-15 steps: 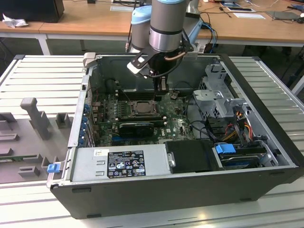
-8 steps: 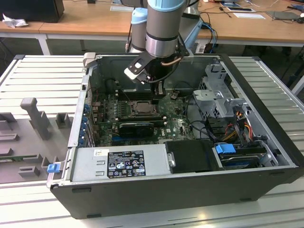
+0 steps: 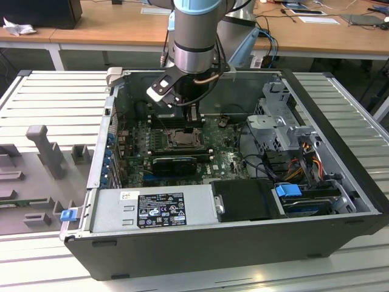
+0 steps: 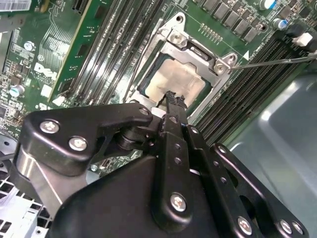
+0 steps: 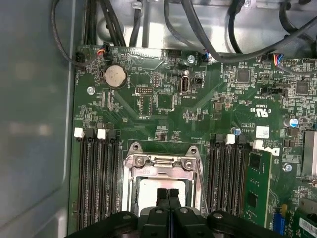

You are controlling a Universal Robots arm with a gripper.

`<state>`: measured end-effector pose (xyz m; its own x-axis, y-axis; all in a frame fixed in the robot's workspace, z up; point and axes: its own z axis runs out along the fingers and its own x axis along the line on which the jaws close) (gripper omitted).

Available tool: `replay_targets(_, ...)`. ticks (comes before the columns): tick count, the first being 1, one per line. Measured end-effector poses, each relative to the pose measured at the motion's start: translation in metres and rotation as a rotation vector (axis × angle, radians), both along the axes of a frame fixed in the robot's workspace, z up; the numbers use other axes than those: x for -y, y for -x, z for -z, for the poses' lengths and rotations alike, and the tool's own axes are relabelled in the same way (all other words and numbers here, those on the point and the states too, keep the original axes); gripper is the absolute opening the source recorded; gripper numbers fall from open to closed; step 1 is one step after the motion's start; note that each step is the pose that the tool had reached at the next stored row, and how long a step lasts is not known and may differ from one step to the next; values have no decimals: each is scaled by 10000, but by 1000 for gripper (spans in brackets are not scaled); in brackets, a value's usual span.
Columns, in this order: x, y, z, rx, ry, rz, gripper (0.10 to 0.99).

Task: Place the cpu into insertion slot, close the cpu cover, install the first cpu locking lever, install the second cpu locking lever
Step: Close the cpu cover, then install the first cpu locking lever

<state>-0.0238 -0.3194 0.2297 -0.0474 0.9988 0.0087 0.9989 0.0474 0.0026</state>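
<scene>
Since the fingers (image 5: 161, 198) are pressed together with nothing between them, their black tips look set to push rather than grasp, apparently resting on the cpu (image 4: 176, 77). Its smooth silvery-beige top lies flat in the dark insertion slot (image 4: 145, 85). The thin grey metal cpu cover (image 5: 148, 161) frames it, flanked by long black memory slots (image 5: 96, 173) on the green board (image 5: 163, 99).

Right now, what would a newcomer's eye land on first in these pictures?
First, in the exterior view, the grey robot arm reaching down into the open computer case on the slatted table. Then, in both wrist views, the black hand, shut, poised right over the pale silvery cpu in the middle of the green circuit board.
</scene>
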Motion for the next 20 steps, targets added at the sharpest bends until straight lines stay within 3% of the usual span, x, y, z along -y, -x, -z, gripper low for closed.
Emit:
replay_targets(10, -3, 102, 0, 9, 0, 0, 106)
replay_targets(12, -3, 102, -31, 10, 32, -1, 106)
replay_targets(14, -3, 102, -93, 10, 42, 0, 106)
replay_targets(18, -6, 102, -392, 10, 114, 0, 106)
replay_targets(20, -7, 102, -431, 12, 137, -205, 106)
